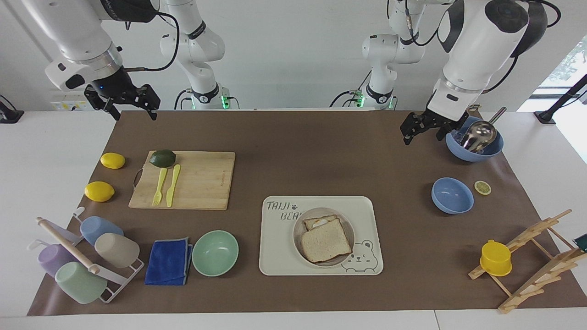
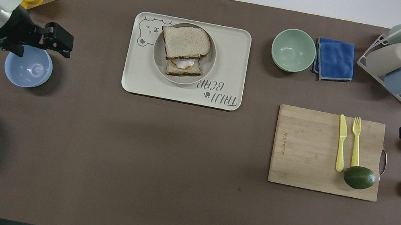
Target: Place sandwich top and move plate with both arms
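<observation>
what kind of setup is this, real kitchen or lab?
Most likely a lab tabletop staged as a kitchen: two arms mounted at a mat-covered table, with a sandwich on a plate, a cutting board and a cup rack.

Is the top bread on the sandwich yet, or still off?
On. The sandwich top lies on the egg toast in the plate, shifted so some egg shows. Neither gripper touches it.
</observation>
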